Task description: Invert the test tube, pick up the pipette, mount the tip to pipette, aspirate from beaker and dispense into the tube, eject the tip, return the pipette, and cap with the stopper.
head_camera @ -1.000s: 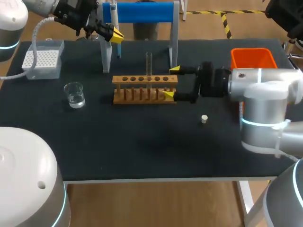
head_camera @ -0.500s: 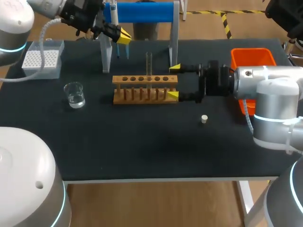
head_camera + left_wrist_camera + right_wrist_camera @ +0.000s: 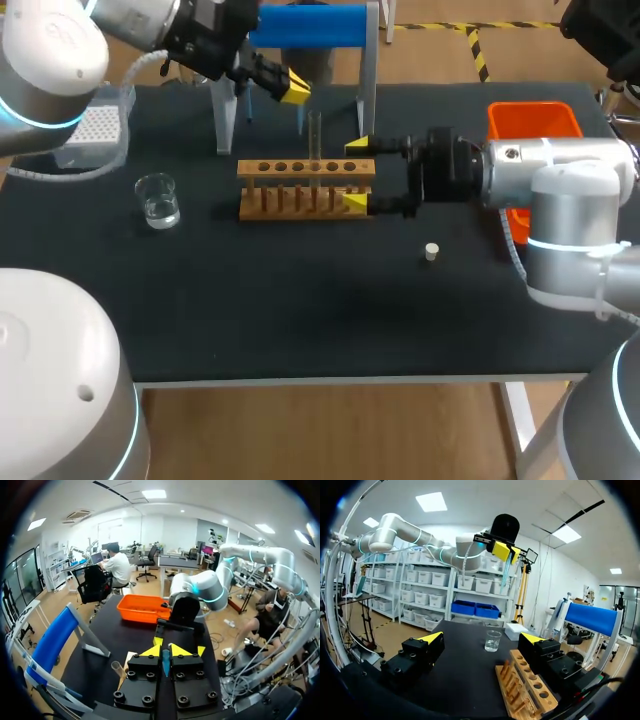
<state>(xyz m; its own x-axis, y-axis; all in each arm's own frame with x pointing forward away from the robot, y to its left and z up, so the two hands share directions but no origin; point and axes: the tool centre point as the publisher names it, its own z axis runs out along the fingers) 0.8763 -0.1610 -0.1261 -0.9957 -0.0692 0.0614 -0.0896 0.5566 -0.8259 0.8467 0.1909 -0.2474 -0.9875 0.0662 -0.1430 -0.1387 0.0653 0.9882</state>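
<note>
Left arm [image 3: 60,50]: yours comes in over the tabletop's [image 3: 300,300] back-left corner and is held high along the back edge.
Left gripper [image 3: 293,90]: tips angle downward, fingers pinched close on a blue pipette [image 3: 165,664] tip from both sides.
Right arm [image 3: 560,180]: yours enters across the right edge, low and level, pointing toward the left edge.
Right gripper [image 3: 356,173]: near the tabletop's middle, fingers spread wide, one toward the back edge and one toward the front.

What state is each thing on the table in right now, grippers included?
Left gripper: shut on a blue pipette tip, up above the table.
Pipette: hanging in its stand, pointing down.
Right gripper: open, one finger on each side of the rack's end.
Rack: standing on the table.
Test tube: upright in the rack, uncapped.
Beaker: upright, holding some clear liquid.
Stopper: loose on the table.
</note>
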